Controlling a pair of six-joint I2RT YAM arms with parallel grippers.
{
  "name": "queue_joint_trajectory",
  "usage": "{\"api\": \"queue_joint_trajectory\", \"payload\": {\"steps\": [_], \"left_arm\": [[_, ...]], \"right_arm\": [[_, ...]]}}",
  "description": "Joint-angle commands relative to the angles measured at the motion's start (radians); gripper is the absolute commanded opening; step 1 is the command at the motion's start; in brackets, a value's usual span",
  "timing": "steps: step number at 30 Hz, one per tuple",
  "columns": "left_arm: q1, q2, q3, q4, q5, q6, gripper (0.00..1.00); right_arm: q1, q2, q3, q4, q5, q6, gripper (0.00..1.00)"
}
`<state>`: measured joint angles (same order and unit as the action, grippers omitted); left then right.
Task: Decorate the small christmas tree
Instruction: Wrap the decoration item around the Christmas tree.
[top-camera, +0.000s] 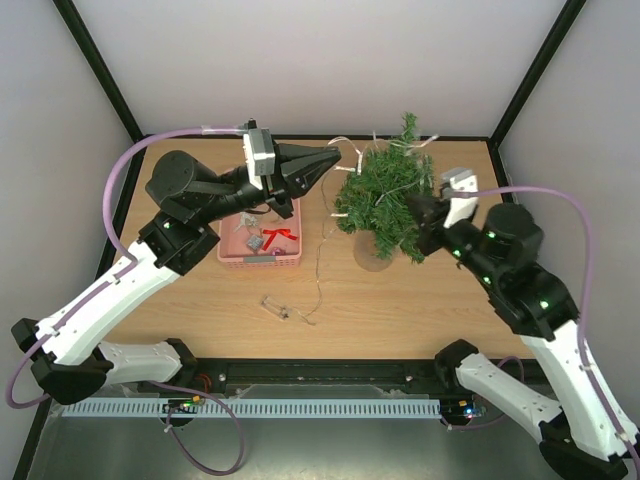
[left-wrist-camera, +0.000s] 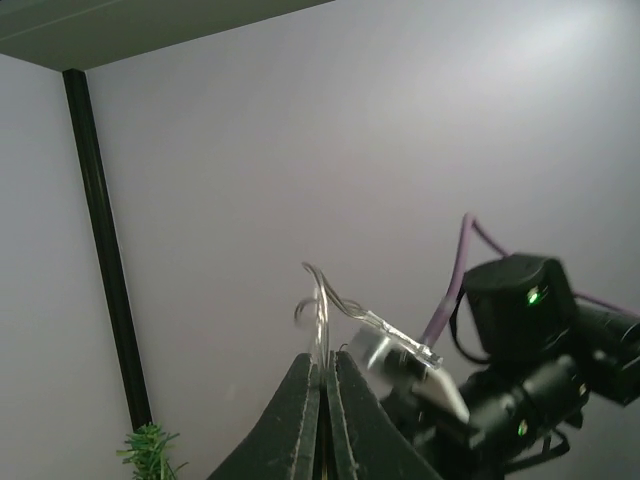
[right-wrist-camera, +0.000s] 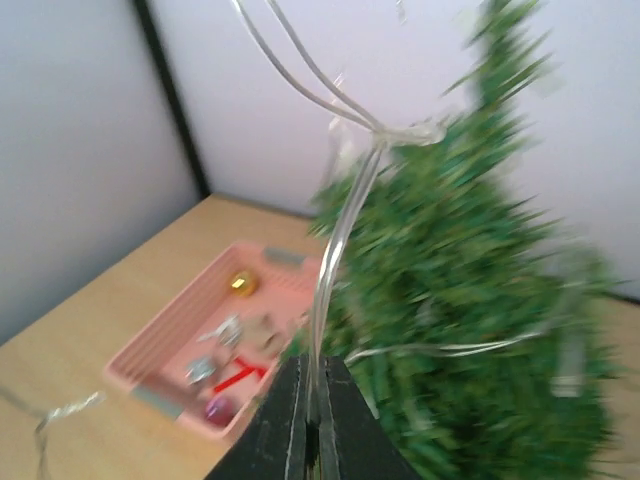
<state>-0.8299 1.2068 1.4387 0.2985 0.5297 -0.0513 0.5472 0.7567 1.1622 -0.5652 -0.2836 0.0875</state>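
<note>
Much of the small christmas tree (right-wrist-camera: 450, 300) blurs behind the pinched wire (right-wrist-camera: 335, 250).

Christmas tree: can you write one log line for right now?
left jaws: shut on light string | right jaws: shut on light string | small christmas tree: string partly draped

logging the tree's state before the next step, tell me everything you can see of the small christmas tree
The small christmas tree is a bushy dark green cone of needle branches, plastic-looking, standing on a round pale base on the wooden table, right of the pink basket. A clear light wire is draped over its branches and trails onto the table. The right hand is at its right side, shut on a strand of that wire. No ornaments show on it.
</note>
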Motion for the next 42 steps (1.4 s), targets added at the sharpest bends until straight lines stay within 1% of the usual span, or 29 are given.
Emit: {"api": "queue_joint_trajectory", "payload": {"steps": [1, 7, 13, 16, 19, 23, 26, 32, 34, 37, 39, 42], "left_arm": [[0.003, -0.031, -0.013, 0.011, -0.017, 0.008, 0.02], [0.003, -0.042, -0.02, -0.002, -0.023, 0.011, 0.02], [0.004, -0.047, -0.024, -0.029, -0.044, 0.027, 0.02], [0.003, -0.047, -0.026, -0.031, -0.051, 0.031, 0.02], [0.004, -0.046, -0.027, -0.037, -0.057, 0.037, 0.02], [0.004, -0.044, -0.026, -0.049, -0.065, 0.047, 0.02], [0.003, -0.042, -0.024, -0.059, -0.076, 0.057, 0.02], [0.004, -0.038, -0.02, -0.062, -0.076, 0.063, 0.02], [0.004, -0.038, -0.019, -0.062, -0.074, 0.062, 0.02], [0.003, -0.042, -0.019, -0.062, -0.074, 0.064, 0.02], [0.003, -0.042, -0.017, -0.064, -0.074, 0.062, 0.02], [0.003, -0.04, -0.018, -0.066, -0.068, 0.063, 0.03]], "right_arm": [[0.003, -0.015, 0.095, -0.114, 0.328, -0.008, 0.02], [0.003, 0.005, 0.194, -0.079, 0.53, -0.074, 0.02], [0.003, 0.019, 0.293, 0.089, 0.698, -0.207, 0.02], [0.003, 0.044, 0.311, 0.178, 0.718, -0.294, 0.02], [0.004, 0.096, 0.349, 0.206, 0.736, -0.352, 0.02], [0.003, 0.116, 0.337, 0.287, 0.781, -0.436, 0.02], [0.003, 0.128, 0.329, 0.371, 0.803, -0.535, 0.02], [0.003, 0.166, 0.365, 0.54, 0.887, -0.727, 0.02], [0.003, 0.168, 0.372, 0.543, 0.891, -0.769, 0.02], [0.003, 0.138, 0.367, 0.517, 0.86, -0.758, 0.02], [0.003, 0.104, 0.368, 0.461, 0.777, -0.714, 0.02], [0.003, 0.028, 0.337, 0.4, 0.603, -0.647, 0.02]]}}
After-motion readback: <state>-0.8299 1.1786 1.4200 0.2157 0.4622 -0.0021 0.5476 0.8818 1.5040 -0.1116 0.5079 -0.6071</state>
